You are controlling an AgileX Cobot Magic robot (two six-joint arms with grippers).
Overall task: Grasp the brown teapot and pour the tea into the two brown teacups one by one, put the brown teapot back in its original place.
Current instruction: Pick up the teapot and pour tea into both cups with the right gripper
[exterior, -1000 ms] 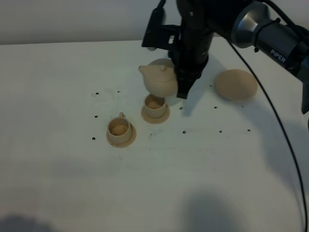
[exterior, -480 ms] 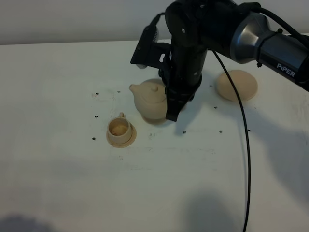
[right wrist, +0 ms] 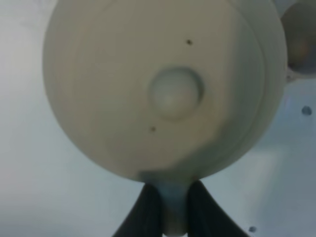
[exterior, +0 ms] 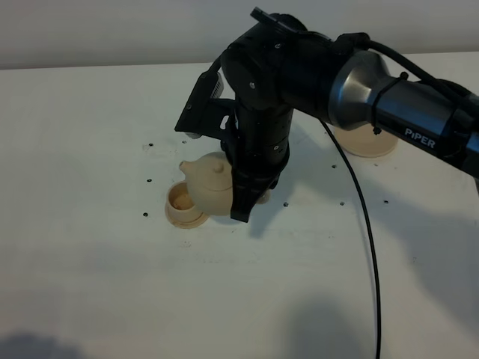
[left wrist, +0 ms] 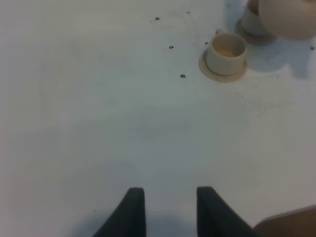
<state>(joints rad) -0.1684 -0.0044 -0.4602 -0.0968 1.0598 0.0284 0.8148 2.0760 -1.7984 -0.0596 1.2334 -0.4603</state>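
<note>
The brown teapot (exterior: 209,187) hangs well above the table, and my right gripper (exterior: 240,211) is shut on its loop handle (right wrist: 173,217). Its spout (exterior: 185,169) points left over the near brown teacup (exterior: 181,202), which stands on its saucer. The other teacup (left wrist: 252,22) is half covered by the teapot (left wrist: 291,19) in the left wrist view and hidden behind the arm from above. The right wrist view is filled by the lid and its knob (right wrist: 175,94). My left gripper (left wrist: 170,197) hovers over bare table, fingers apart and holding nothing. The tan coaster disc (exterior: 370,146) lies at the back right.
Small dark screw holes (exterior: 148,180) dot the white tabletop around the cups. The right arm's black cable (exterior: 367,224) trails over the table on the right. The near cup (left wrist: 226,53) shows a tan inside.
The right arm has carried the teapot forward and to the left, from above the far cup to beside the near cup, and lower. The left gripper has not moved.
</note>
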